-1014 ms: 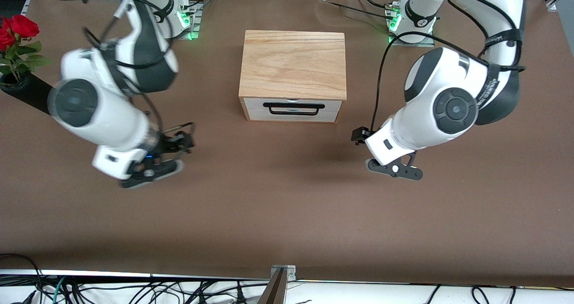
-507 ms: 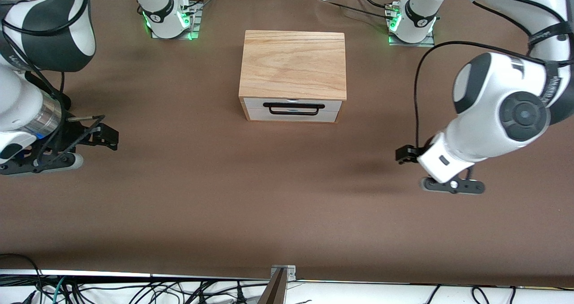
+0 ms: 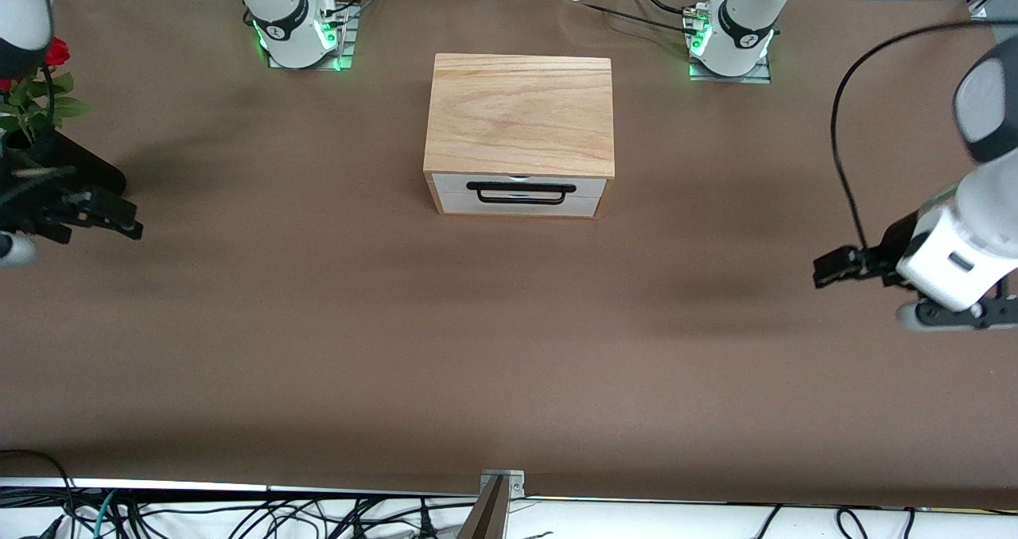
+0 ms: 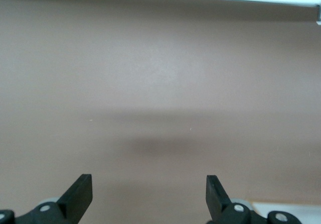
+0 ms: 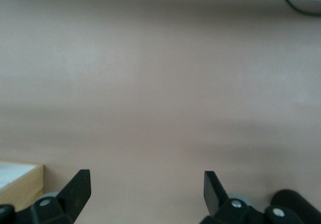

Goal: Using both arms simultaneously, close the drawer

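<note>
- Oak box (image 3: 520, 114) sits mid-table between the two arm bases, and the drawer (image 3: 518, 195) in its face looks pushed fully home: the white front panel lies flush with the wooden frame and the black wire handle (image 3: 521, 192) rests against it.
- Left gripper (image 4: 149, 194) hangs over bare brown table cover (image 3: 509, 348) at the left arm's end of the table, well apart from the box; its fingers (image 4: 80, 193) stand wide, with nothing between them but cloth.
- Right gripper (image 5: 147, 191) is over the right arm's end of the table, near a vase of red roses (image 3: 32, 86); its fingers (image 5: 79, 190) are also spread wide and empty, and a pale wooden corner (image 5: 19, 186) shows just outside one fingertip in the right wrist view.
- Neither pair of fingers touches the drawer; the handle and panel lie well away from both sets of tips.
- Judged from the flush panel, the closing push appears done, and this moment looks like the retreat at the end of the task.
- If anything is left, it calls only for parking both arms clear of the box; should the drawer prove slightly proud, both sets of fingertips would need to come to the white panel, one on each side of the handle, and press evenly together.
</note>
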Action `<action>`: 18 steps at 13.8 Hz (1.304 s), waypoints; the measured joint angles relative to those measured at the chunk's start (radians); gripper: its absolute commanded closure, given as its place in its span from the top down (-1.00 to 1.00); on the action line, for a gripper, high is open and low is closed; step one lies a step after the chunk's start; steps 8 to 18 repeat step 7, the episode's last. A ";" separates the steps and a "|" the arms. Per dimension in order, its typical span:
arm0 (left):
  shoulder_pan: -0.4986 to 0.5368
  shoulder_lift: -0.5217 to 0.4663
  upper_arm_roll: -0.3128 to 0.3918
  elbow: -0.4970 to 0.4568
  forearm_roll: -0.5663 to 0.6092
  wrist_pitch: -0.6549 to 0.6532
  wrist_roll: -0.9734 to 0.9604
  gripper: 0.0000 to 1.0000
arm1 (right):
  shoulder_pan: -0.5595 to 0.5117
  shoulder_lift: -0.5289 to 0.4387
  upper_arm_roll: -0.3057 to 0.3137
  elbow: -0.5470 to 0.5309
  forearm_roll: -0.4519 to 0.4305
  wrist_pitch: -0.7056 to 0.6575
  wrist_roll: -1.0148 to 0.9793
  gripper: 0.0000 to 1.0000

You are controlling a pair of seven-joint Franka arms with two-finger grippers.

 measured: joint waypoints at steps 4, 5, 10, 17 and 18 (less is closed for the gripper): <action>0.018 -0.234 0.008 -0.357 0.059 0.171 0.049 1.00 | -0.067 -0.115 0.123 -0.148 -0.020 0.009 0.014 1.00; 0.022 -0.279 0.009 -0.420 0.083 0.207 0.051 1.00 | -0.067 -0.126 0.132 -0.161 -0.022 0.009 0.028 1.00; 0.024 -0.346 -0.002 -0.480 0.090 0.222 0.053 1.00 | -0.067 -0.130 0.135 -0.174 -0.023 0.007 0.039 1.00; 0.024 -0.346 -0.002 -0.480 0.090 0.222 0.053 1.00 | -0.067 -0.130 0.135 -0.174 -0.023 0.007 0.039 1.00; 0.024 -0.346 -0.002 -0.480 0.090 0.222 0.053 1.00 | -0.067 -0.130 0.135 -0.174 -0.023 0.007 0.039 1.00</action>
